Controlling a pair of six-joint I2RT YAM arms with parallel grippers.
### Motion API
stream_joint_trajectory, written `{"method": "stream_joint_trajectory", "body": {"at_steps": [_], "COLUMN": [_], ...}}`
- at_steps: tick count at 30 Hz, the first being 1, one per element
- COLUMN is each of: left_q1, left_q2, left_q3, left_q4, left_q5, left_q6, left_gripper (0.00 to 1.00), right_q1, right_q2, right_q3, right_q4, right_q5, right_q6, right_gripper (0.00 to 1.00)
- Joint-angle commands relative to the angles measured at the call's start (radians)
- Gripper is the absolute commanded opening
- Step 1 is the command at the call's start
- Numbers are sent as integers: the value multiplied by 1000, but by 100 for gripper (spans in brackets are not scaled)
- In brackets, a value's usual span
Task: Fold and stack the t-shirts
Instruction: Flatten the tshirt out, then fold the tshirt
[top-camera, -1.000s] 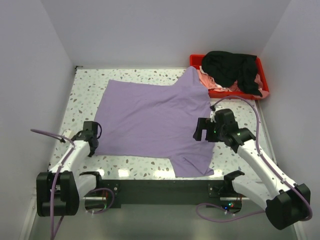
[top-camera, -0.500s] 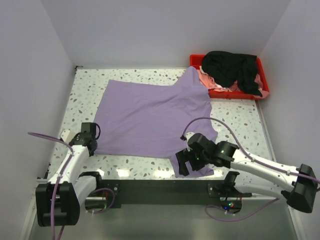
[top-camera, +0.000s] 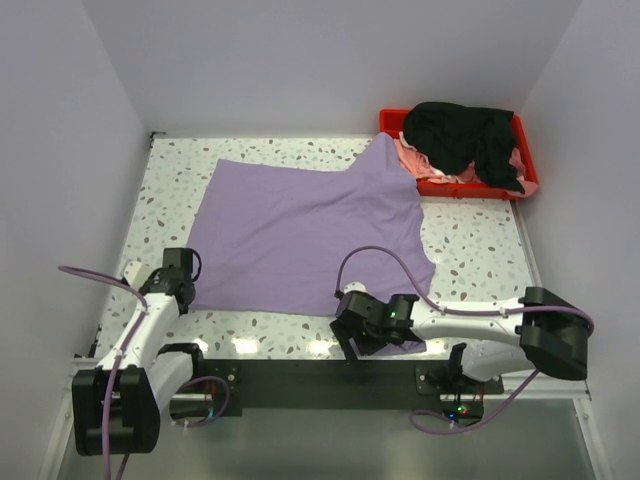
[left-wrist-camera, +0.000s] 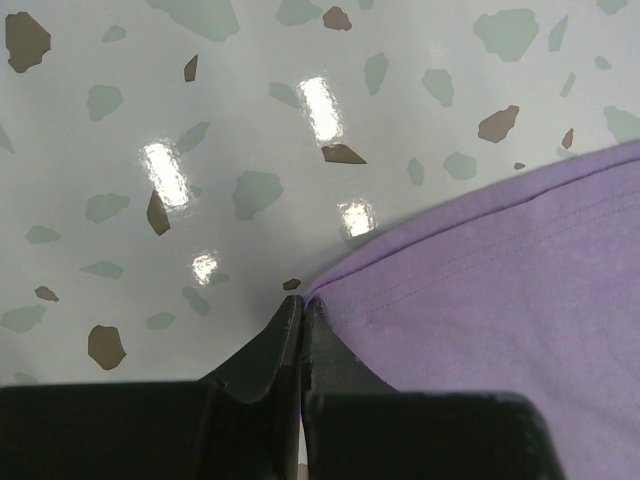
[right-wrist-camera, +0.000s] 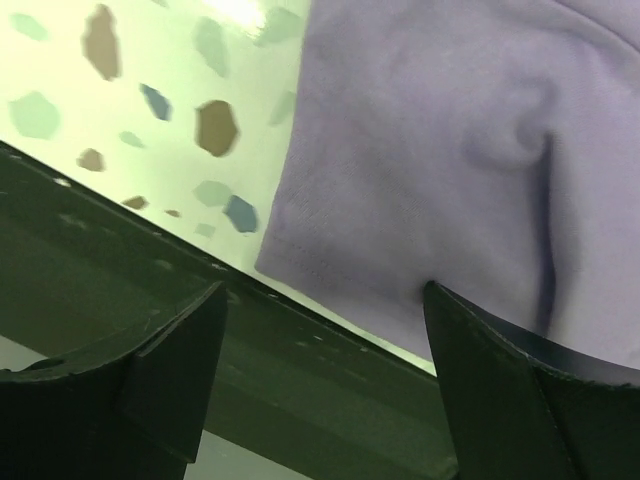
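A lavender t-shirt (top-camera: 300, 230) lies spread flat on the speckled table. My left gripper (top-camera: 180, 285) sits at its near-left hem corner. In the left wrist view the left gripper (left-wrist-camera: 302, 305) has its jaws pressed together, pinching the tip of that corner of the lavender t-shirt (left-wrist-camera: 520, 300). My right gripper (top-camera: 352, 340) hovers over the near sleeve at the table's front edge. In the right wrist view the right gripper (right-wrist-camera: 330, 330) is open, and the lavender t-shirt (right-wrist-camera: 430, 150) sleeve hem lies between its fingers untouched. A black t-shirt (top-camera: 460, 135) lies piled on a pale pink t-shirt (top-camera: 415, 160).
A red tray (top-camera: 528, 185) at the back right holds the black and pink shirts; the lavender shirt's far sleeve reaches its left edge. A dark rail (top-camera: 300, 380) runs along the table's front edge, under the right gripper. White walls close in on three sides.
The right arm swung from the shirt's right side down and left to the near sleeve at the front edge, its jaws narrowing slightly. The left gripper barely moved.
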Motion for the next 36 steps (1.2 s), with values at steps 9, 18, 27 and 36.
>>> {"method": "stream_joint_trajectory", "body": {"at_steps": [9,18,27,36], "left_q1": [8,8,8,8], "left_q2": [-21,-35,-33,-30], "left_q3": [5,2,3,3], "left_q4": [24,21,21,7], "left_q5": [-17,-17,-5,-2], "left_q6": [19,15,12,-14], "left_gripper": [0,0,0,0], "right_q1": [48,50,81,111], "right_q2": [120,-44,-92,14], "right_q3": [82,153,56,18], "right_q4": [238,-59,-188,-159], "right_q5": [-192,-59,-76,-11], "right_q6": [16,-57,-103,-132], "right_gripper": [84,87,76,72]}}
